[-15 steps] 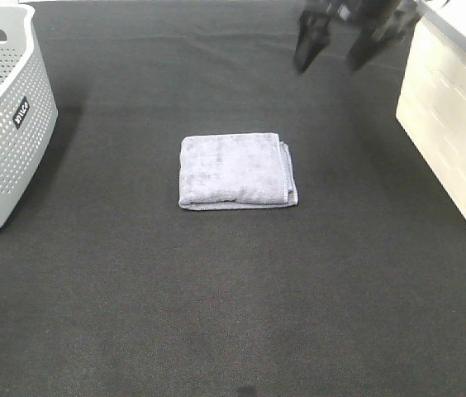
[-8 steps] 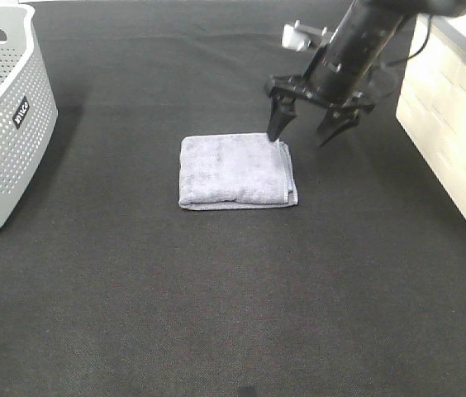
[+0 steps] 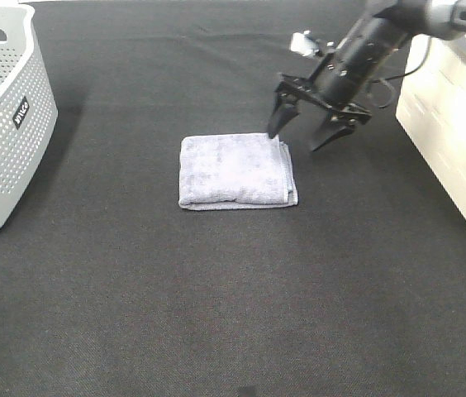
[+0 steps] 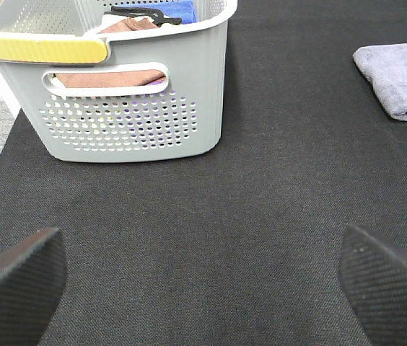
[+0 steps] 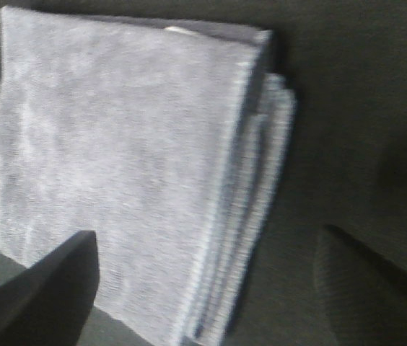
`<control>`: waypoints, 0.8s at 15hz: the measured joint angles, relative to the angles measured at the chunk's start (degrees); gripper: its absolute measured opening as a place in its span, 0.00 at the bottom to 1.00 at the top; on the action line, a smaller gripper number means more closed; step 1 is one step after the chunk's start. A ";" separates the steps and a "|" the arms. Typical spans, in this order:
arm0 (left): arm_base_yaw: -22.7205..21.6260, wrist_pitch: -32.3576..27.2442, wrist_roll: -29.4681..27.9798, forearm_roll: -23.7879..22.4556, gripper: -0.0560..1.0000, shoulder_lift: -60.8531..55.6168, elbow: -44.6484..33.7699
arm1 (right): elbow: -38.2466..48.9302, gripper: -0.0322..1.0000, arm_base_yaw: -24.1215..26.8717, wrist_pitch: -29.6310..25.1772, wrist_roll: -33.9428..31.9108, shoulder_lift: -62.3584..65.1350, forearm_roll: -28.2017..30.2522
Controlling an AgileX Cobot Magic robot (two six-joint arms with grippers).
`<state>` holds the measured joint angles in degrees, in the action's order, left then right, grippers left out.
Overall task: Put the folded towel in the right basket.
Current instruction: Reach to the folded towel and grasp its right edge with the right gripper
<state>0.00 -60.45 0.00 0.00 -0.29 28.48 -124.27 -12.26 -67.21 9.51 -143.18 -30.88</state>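
The folded grey-lilac towel (image 3: 235,169) lies flat mid-table, its stacked edges on the right. It also shows in the right wrist view (image 5: 131,166) and at the edge of the left wrist view (image 4: 402,68). My right gripper (image 3: 293,139) is open and empty, hovering low over the towel's back right corner, one finger over the towel and one past its edge (image 5: 211,288). The cream right basket (image 3: 456,124) stands at the right edge. My left gripper (image 4: 203,288) is open and empty over bare mat near the grey basket.
A grey perforated basket (image 3: 2,124) stands at the left edge, with folded cloths inside it in the left wrist view (image 4: 138,108). The table is covered by a black mat (image 3: 233,314).
My right gripper has come down from the back of the table to the towel's back right corner, still open. The towel has not moved.
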 joint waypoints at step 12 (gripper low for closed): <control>0.00 0.00 0.00 0.00 0.98 0.00 0.00 | -0.46 0.71 -0.80 -0.92 7.51 -6.76 -9.57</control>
<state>0.00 -60.45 0.00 0.00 -0.29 28.48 -124.73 -13.06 -68.12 17.02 -149.94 -40.45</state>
